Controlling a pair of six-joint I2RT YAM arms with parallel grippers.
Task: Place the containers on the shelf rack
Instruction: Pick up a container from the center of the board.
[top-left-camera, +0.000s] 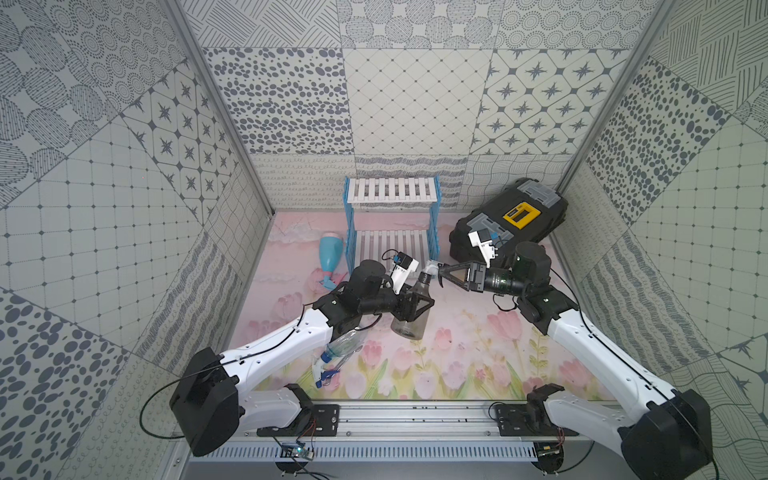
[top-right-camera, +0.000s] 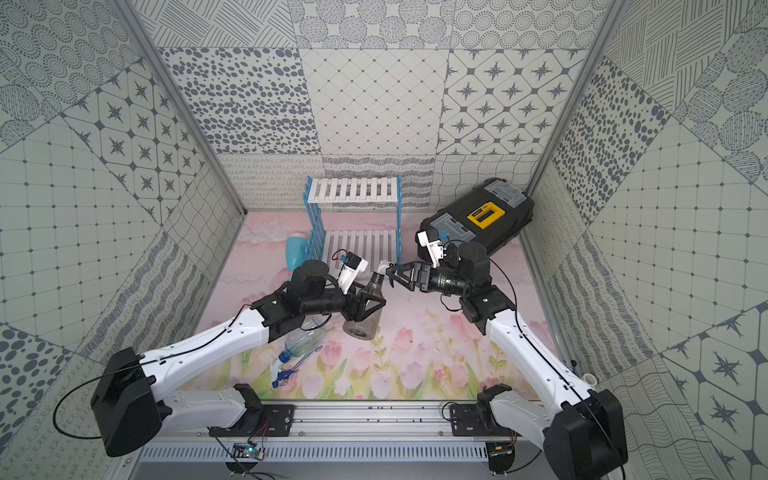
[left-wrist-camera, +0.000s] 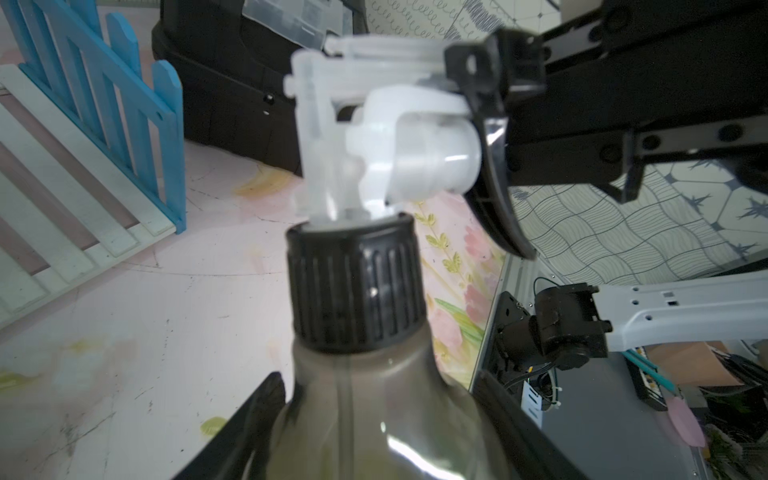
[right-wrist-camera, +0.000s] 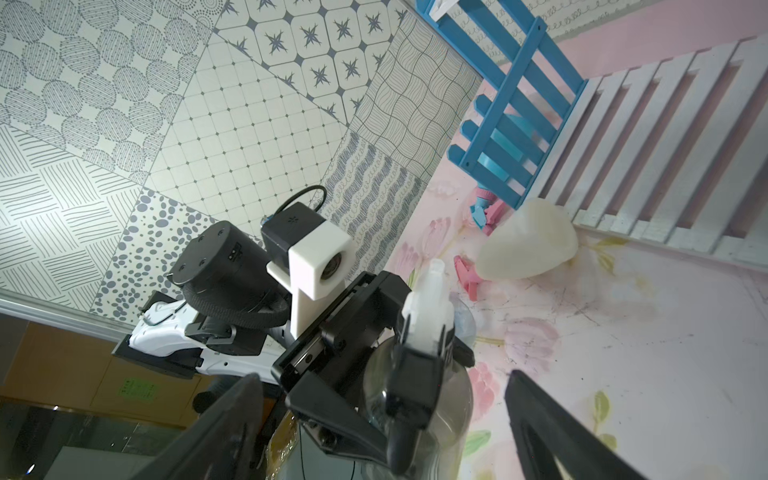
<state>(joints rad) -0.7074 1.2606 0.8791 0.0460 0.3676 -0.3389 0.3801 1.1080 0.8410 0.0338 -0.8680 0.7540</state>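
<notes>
Progress: nothing is placed yet. Both white slatted shelves of the small two-tier shelf rack (top-left-camera: 392, 189) with light-blue picket-fence sides are seen bare in both top views.

The smoky grey plastic spray bottle (top-left-camera: 409, 322) with black trigger is gripped around its body by the left end effector (top-left-camera: 415, 305). It is held roughly upright, in front of the rack and apart from it. Whether its base is resting on the floral pink counter (top-left-camera: 478, 345) cannot be told. The right end effector (top-left-camera: 439, 275) is held open at the bottle's spray head, jaws spread either side of it, nothing clamped. A handover or regrasp is judged to be in hand.

Three containers are found lying on the counter:
- the light-blue spray bottle (top-left-camera: 331, 251) with pink trigger, just beside the rack's side panel
- the clear spray bottle (top-left-camera: 343, 347) with blue trigger, under the left arm
- the white spray bottle (right-wrist-camera: 528, 245) with pink trigger, by the lower shelf's front edge, picked out only in the right wrist view

Remaining: all four are to be stood on the rack.
</notes>
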